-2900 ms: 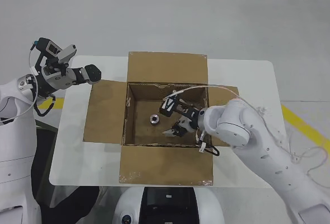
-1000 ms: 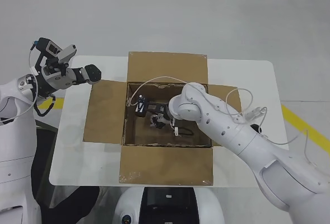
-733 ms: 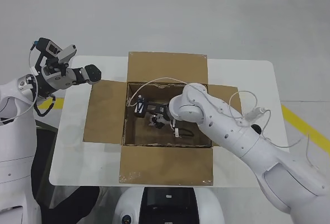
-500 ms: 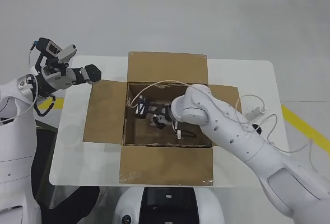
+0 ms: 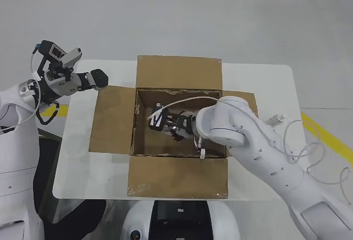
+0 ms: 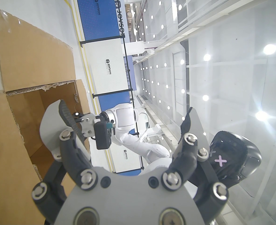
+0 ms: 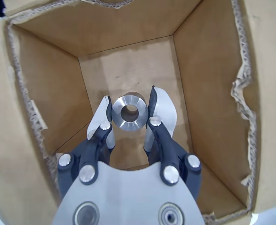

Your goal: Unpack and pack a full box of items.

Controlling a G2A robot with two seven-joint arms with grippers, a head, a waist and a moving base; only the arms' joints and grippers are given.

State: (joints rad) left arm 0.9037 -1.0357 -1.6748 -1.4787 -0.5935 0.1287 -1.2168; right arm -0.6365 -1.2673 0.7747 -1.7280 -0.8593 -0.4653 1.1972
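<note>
Pinching a metal ring (image 7: 129,114) inside the box (image 7: 128,24) with the right tool (image 7: 130,105), left tool (image 6: 125,111) spread over the counter's (image 5: 257,78) far-left corner.

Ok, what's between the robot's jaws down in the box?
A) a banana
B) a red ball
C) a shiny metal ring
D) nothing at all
C: in the right wrist view the jaws press against both sides of a shiny metal ring with a hole through its middle, down inside the cardboard box.
</note>
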